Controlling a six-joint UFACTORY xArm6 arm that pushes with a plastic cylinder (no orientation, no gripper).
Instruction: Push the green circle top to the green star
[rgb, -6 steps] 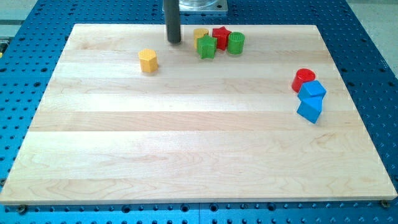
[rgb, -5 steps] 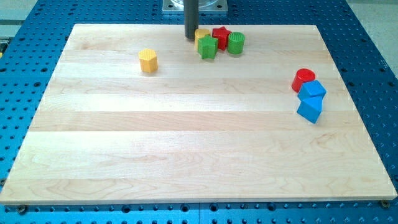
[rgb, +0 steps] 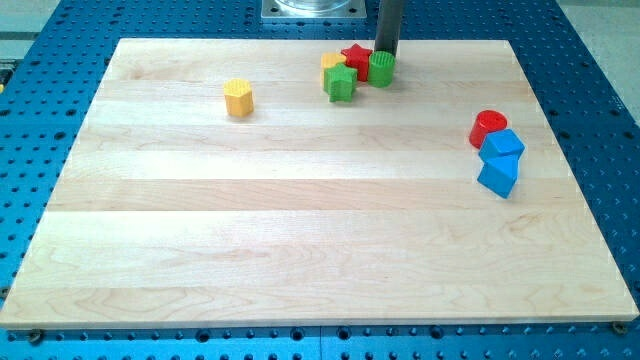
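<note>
The green circle (rgb: 381, 69) stands near the board's top edge, right of centre. The green star (rgb: 340, 83) lies a little to its lower left, with a small gap between them. A red star (rgb: 355, 57) sits between and above them, and a yellow block (rgb: 332, 62) touches the green star's upper left. My tip (rgb: 386, 52) is at the green circle's top edge, touching or nearly touching it.
A yellow hexagon-like block (rgb: 238, 98) sits alone at the upper left. A red cylinder (rgb: 487, 126) and two blue blocks (rgb: 502, 146) (rgb: 498, 175) cluster at the view's right. The wooden board (rgb: 300, 250) lies on a blue perforated table.
My tip has moved right, from left of the yellow block to the top of the green circle. The green star and yellow block have shifted slightly right and down.
</note>
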